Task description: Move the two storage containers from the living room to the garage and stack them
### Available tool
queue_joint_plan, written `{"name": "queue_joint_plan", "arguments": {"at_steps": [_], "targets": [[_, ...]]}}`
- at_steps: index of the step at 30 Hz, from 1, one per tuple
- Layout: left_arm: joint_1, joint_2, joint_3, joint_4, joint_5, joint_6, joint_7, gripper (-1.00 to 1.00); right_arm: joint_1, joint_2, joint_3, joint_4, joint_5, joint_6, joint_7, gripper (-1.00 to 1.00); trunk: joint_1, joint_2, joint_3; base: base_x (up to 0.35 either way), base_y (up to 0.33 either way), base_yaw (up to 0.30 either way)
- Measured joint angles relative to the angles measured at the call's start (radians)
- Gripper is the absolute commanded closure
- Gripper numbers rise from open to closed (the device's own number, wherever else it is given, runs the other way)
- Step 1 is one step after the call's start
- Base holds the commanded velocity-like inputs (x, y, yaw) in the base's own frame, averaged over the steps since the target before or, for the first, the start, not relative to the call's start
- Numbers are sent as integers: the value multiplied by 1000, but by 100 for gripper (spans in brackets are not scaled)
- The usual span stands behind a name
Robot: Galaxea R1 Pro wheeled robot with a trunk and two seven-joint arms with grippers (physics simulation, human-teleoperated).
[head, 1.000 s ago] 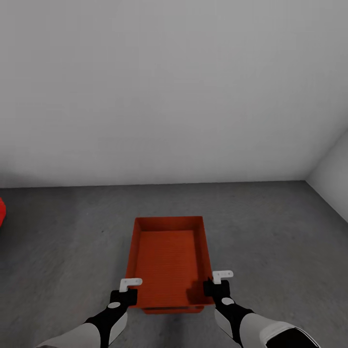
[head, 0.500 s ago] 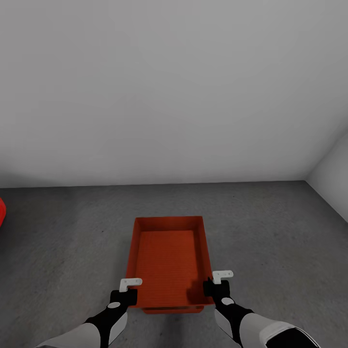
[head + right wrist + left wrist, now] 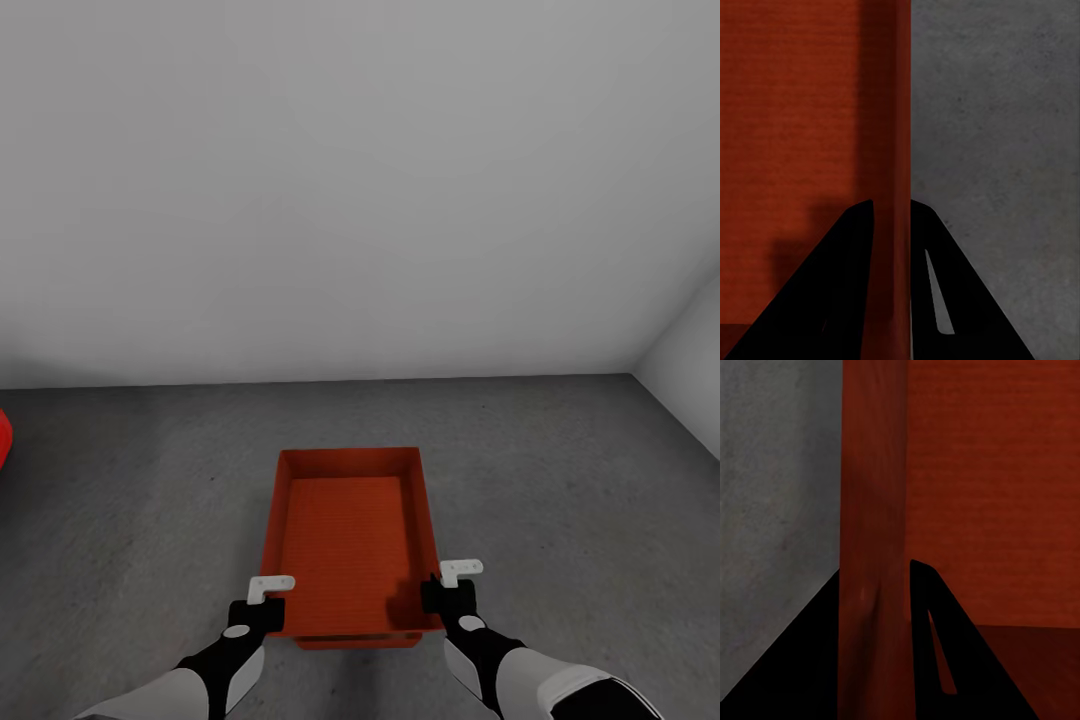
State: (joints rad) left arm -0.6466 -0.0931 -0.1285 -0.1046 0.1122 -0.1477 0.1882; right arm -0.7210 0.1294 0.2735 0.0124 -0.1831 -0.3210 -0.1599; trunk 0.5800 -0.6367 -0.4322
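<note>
Grey, rough concrete floor (image 3: 560,480) spreads out below us and meets a bare white-grey wall (image 3: 360,180), with a second wall (image 3: 690,370) closing the corner at the right. At the far left edge of the head view a small sliver of something red (image 3: 4,437) shows; we cannot tell what it is.

We hold one orange-red storage container (image 3: 350,540) between our two arms, straight ahead and low, its open top facing up and its ribbed bottom in plain sight. It is lidless and nothing lies inside. Whether it rests on the floor or hangs just above it, we cannot tell.

Our left tool (image 3: 262,612) sits at the container's near left corner, and the left wrist view shows the left wall (image 3: 874,510) of the bin running between the two dark fingers (image 3: 926,607) — one outside over the concrete, one inside over the bin's bottom — so the tool is closed on that wall. Our right tool (image 3: 450,597) mirrors this at the near right corner; in the right wrist view its fingers (image 3: 847,255) straddle the right wall (image 3: 894,150) tightly, clamped on it the same way.
</note>
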Motion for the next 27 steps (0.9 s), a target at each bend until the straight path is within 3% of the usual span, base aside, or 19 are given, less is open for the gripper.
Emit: {"name": "queue_joint_plan", "arguments": {"at_steps": [15,27], "targets": [[0,-3,-2,0,0,2,5,100,0,-2,-7,0,8,2,2,100,0,0,0,0,0,0],[0,-2,-2,0,0,2,4,100,0,-2,-6,0,7,2,2,100,46,-84,-38,0,0,0]]}}
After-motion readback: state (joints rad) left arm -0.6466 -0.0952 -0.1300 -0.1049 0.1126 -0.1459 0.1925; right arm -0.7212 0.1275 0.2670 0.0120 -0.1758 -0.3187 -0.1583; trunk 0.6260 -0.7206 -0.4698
